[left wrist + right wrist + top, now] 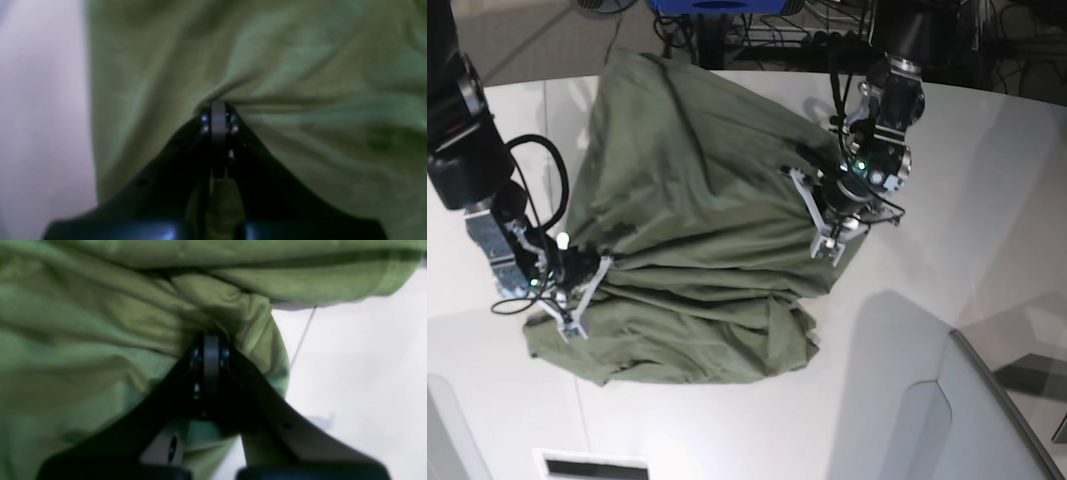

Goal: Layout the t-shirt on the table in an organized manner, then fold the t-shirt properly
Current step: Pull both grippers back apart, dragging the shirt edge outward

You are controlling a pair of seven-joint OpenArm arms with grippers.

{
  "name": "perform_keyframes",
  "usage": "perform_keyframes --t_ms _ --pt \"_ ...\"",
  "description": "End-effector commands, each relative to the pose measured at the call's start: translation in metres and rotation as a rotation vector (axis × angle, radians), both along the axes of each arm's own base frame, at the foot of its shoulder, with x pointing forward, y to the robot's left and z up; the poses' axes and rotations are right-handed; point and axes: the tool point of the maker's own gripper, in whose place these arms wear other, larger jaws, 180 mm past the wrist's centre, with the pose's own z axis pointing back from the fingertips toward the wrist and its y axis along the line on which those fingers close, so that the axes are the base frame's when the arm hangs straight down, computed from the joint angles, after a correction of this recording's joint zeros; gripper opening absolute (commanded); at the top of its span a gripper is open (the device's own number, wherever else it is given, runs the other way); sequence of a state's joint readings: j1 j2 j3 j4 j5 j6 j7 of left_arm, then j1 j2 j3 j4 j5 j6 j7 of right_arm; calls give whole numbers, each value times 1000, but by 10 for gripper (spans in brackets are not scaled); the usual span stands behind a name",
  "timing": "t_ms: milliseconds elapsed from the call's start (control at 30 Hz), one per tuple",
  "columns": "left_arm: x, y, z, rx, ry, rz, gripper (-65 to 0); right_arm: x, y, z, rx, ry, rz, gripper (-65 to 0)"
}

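The t-shirt [692, 220] is a plain olive-green garment, heavily rumpled, spread in a rough mound over the middle of the white table [987, 190], with its upper part reaching the table's far edge and a loose flap lying flat along its near side. Deep creases run across the cloth between the two arms, and folds gather to a point at each grip. The left gripper [819, 212], on the right of the base view, is closed on a pinch of t-shirt [267, 66] fabric at that edge of the mound; its wrist view shows the jaws together with cloth puckered at the tips. The right gripper [582, 275] is likewise clamped on the t-shirt [83, 340] at the opposite lower edge, bare table [360, 373] beside it.
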State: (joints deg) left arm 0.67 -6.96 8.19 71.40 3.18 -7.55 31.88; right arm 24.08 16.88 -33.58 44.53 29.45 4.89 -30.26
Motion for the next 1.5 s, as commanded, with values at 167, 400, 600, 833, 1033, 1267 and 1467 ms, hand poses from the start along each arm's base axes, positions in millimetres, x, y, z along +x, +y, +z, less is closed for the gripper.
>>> perform_keyframes --t_ms 167,400,600,833,1033,1267,1467 --pt "27 49 -1 192 46 12 -650 -82 19 -22 -87 170 146 -650" --pt "93 67 14 251 -53 -11 -650 -129 71 5 -63 148 302 -650" --pt "138 45 19 168 -133 -29 -650 -129 140 44 57 91 361 -650" --pt "183 22 67 132 -256 -36 -650 -79 155 93 72 -33 359 -650" --pt "186 86 129 118 -351 152 -650 -27 72 163 56 -202 107 -650" --pt "86 92 111 67 -272 174 -650 -30 10 142 69 -134 -113 -650" --pt "-3 46 81 -121 -184 172 -650 -41 -1 110 125 -144 -210 -567"
